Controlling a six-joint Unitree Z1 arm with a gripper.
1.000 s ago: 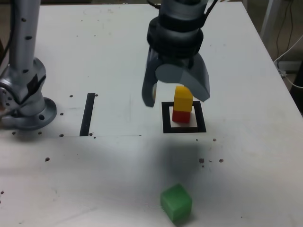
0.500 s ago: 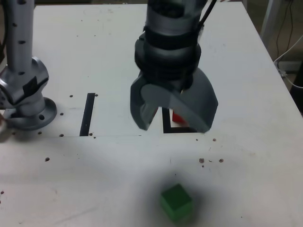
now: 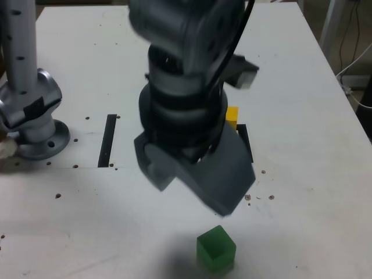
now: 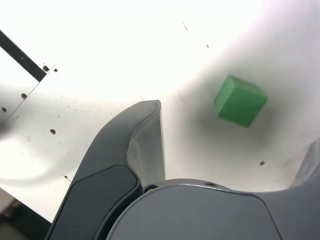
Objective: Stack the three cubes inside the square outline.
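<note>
White table [image 3: 87,58], thin seam [image 3: 139,167] across it. Straight black strip [image 3: 107,140] in the exterior view's left half, lower end at the seam. Small dark specks [image 3: 58,196] scattered over the surface. Past the table's edge on the exterior view's right: pale upright post [image 3: 332,35], dark thin cables [image 3: 342,43], whitish cable [image 3: 356,103] looping near the edge.
</note>
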